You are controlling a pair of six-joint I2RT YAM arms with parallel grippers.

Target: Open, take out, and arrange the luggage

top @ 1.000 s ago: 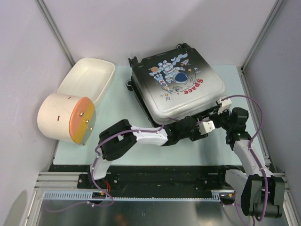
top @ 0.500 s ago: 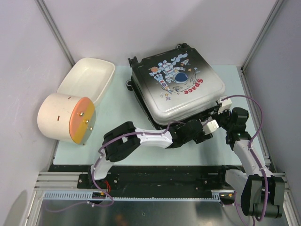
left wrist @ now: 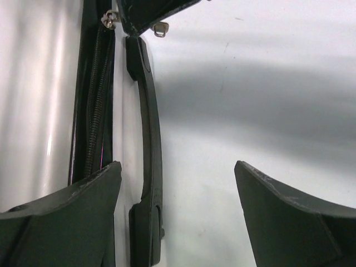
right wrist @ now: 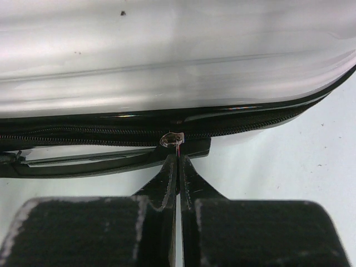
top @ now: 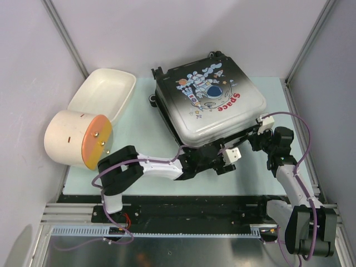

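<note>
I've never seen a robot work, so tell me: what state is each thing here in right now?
luggage: closed, lying flat.
left gripper: open, holding nothing.
right gripper: shut on the zipper pull.
cream tub: empty, tipped against the wall.
cream cylinder: lying on its side.

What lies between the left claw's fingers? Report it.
The luggage handle, ungripped, with bare surface beside it; the left wrist view shows this.

Top external: overhead from near edge, whole table (top: 139, 122).
Left wrist: close along luggage (left wrist: 39, 83) side.
Right wrist: close, facing its zipper (right wrist: 83, 137).
Shared: luggage's near edge.
</note>
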